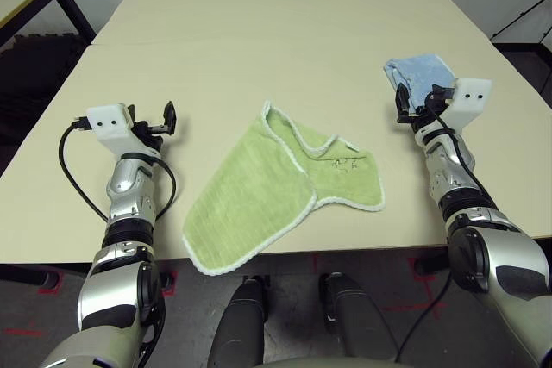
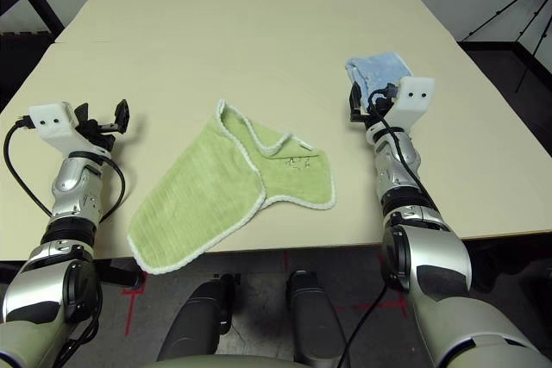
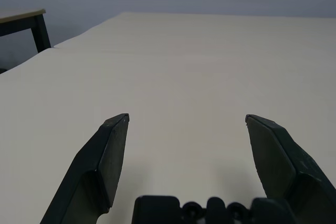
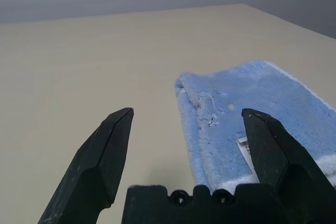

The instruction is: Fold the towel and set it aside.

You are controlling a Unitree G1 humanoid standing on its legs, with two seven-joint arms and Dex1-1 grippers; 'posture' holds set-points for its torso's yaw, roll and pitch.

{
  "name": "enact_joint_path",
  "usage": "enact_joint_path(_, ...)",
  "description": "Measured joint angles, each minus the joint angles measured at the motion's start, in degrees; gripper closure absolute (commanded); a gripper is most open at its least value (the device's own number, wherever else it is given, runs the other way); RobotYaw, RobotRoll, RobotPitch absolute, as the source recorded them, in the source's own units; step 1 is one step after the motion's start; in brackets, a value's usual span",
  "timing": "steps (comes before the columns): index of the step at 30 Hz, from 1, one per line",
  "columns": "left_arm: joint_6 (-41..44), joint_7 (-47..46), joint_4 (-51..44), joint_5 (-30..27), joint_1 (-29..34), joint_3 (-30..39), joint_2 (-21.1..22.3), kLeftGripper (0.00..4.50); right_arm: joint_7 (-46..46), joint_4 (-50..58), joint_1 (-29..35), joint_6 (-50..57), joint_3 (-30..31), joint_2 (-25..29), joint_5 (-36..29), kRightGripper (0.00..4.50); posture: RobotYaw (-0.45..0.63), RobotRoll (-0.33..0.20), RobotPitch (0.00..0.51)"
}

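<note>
Left eye view gives us the towel point(image 1: 274, 185) lying crumpled near the table's point(image 1: 259, 32) front edge, about midway along it — one flap turned over itself, the lower corner hanging just past the edge. We judge the folding has not begun: nothing is held. Our left gripper point(image 1: 164, 121) hovers well to the towel's left, jaws spread wide and empty; our right gripper point(image 1: 412, 101) hovers to its right, equally spread and empty, just beside a small folded blue cloth point(image 4: 252, 114) near the table's right edge. The towel sits between the two, touching neither. Next, we reckon — both grippers must come inward and down to pinch the towel's edging and spread it flat before any fold.
</note>
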State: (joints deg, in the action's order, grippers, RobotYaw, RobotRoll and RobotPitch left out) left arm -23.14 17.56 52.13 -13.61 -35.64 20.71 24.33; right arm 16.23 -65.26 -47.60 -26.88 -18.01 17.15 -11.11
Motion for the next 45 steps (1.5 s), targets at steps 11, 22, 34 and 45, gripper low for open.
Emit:
enact_joint_path(11,0.35,0.63,-0.02,-0.07,0.3,0.0,0.02,0.0,-0.93,-0.24,-0.17,1.07,0.57,0.18,1.12,0.03,-0.06,0.0,0.126)
enact_joint_path(22,10.75,21.72,-6.21,-7.8,-0.78,-0.74,3.21,0.0,-0.88,-0.3,-1.8,1.22,0.92,0.14,1.13,0.03,-0.03,0.0,0.129)
enact_joint_path(34,28.75,48.38,-18.16,-11.88,1.49,-8.05,8.83,0.0,1.45,-0.28,-1.89,1.75,2.16,-0.48,1.18,0.03,0.01,0.0,0.149)
enact_joint_path(45,24.61,59.47,-18.19,-7.45,2.34,-14.51,12.59,0.0,4.26,-0.14,-2.78,2.55,4.1,0.54,2.6,0.03,0.0,0.0,0.153)
